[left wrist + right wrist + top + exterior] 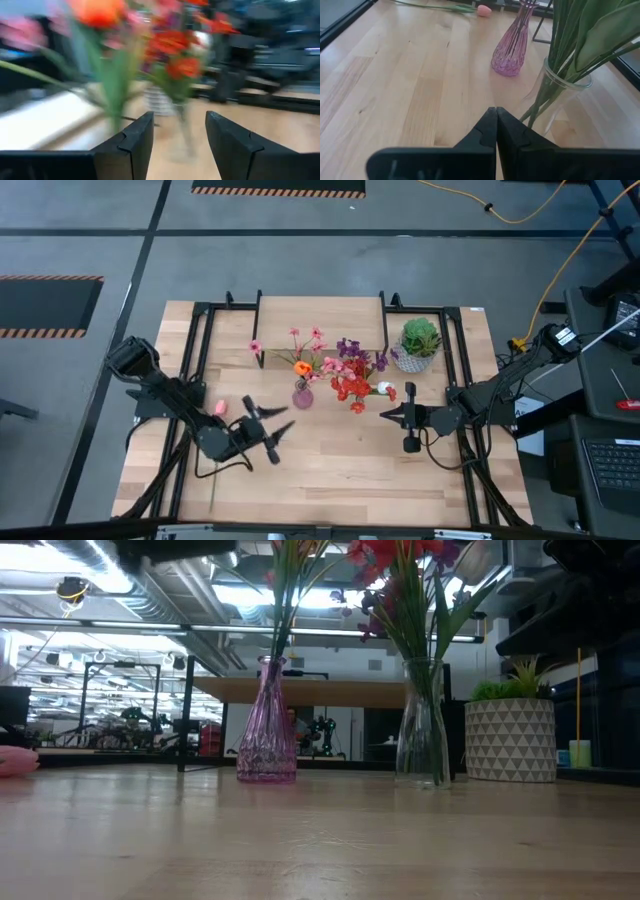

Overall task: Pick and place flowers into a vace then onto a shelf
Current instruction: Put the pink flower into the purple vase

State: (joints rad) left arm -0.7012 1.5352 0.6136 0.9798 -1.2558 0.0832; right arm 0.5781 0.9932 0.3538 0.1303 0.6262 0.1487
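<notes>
Left of the faceted pink glass vase [302, 395], out over bare tabletop: left gripper [268, 430], fingers partly open, nothing between them, touching nothing. Its wrist view looks past two blocky dark fingers [131, 141] with a clear gap between them.

Right of the clear glass vase [357, 406]: right gripper [406, 419], fingers pressed flat together, tips meeting in a closed wedge, holding nothing. It hovers near the clear vase without touching it.

Pink vase: narrow neck, flared ribbed base, standing upright on the light wooden tabletop [340, 470]. It holds an orange tulip [302, 367] and thin pink blossoms [316, 334] on green stems. Just beside it on the right, the clear vase is upright, packed with green stems, red cluster blooms [350, 388] and purple sprigs [348, 347].

Behind the pink vase: the low shelf with light wooden top board [322, 310] on thin black legs. One pink tulip [221, 408] lies loose on the tabletop, left of the pink vase. Right of the clear vase, farther back: spiky green plant in a white patterned pot [419, 343].
</notes>
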